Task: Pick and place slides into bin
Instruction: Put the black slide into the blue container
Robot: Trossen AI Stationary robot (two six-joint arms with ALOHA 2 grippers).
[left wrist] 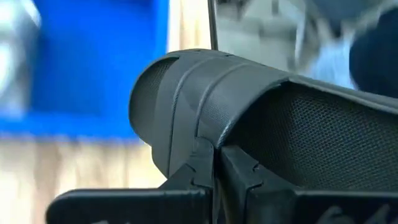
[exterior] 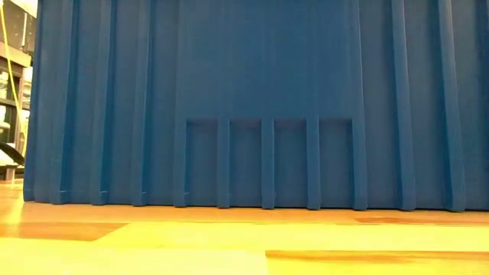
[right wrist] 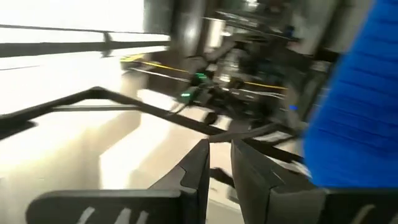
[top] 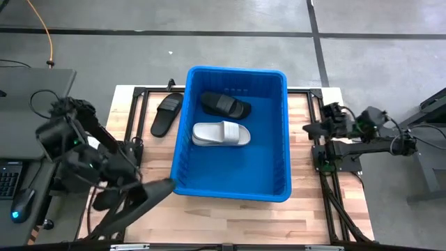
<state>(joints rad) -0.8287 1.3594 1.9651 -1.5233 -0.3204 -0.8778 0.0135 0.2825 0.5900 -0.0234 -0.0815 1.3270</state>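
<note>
The blue bin (top: 279, 139) stands mid-table; its ribbed wall (exterior: 252, 107) fills the low view. A black slide (top: 224, 104) and a white slide (top: 221, 134) lie inside it on its floor. Another black slide (top: 166, 113) lies flat on the table left of the bin. My left gripper (top: 115, 199) is shut on a third black slide (top: 150, 192) by the bin's near left corner. My right gripper (top: 310, 129) is slightly open and empty, right of the bin. My left gripper pinches the black slide between its two fingers at its side edge (left wrist: 211, 140), where the wide strap (left wrist: 180, 93) meets the textured footbed (left wrist: 323, 137). The slide is lifted clear of the table and reaches toward the bin's near left corner.
Black frame rails (top: 132, 111) run along the table's left and right sides. A desk with a keyboard and mouse (top: 21, 202) stands left of the table. Bare wood (top: 244, 223) lies between the bin and the near edge.
</note>
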